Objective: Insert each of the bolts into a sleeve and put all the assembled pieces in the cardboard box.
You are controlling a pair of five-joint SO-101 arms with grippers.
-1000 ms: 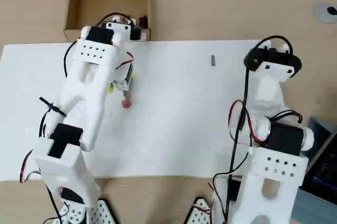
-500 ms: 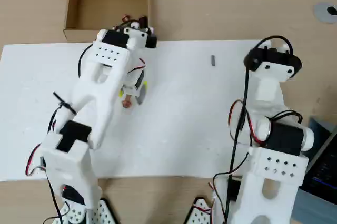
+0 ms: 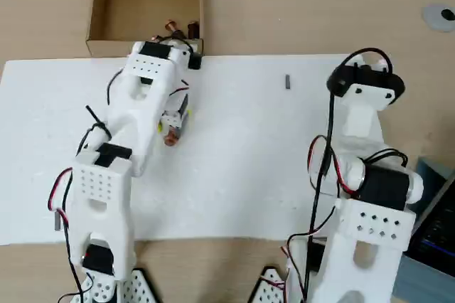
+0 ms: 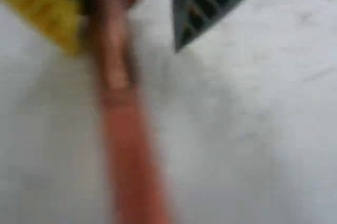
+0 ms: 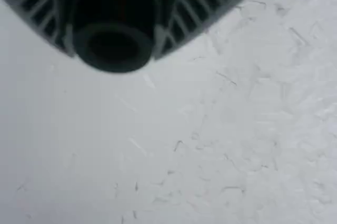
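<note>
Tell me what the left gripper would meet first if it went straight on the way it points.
Most likely the copper bolt, lying between the left gripper's open fingers on the white mat; the mat comes just behind. Depth is hard to judge.

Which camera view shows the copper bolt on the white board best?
The left wrist view: there the copper bolt lies close, its shaft plain. The high view shows a small end of it by the left gripper, on the white board. The right wrist view looks at a black sleeve.

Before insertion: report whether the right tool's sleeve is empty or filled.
Empty, at its visible end: the sleeve shows an open dark bore, nothing inside.
</note>
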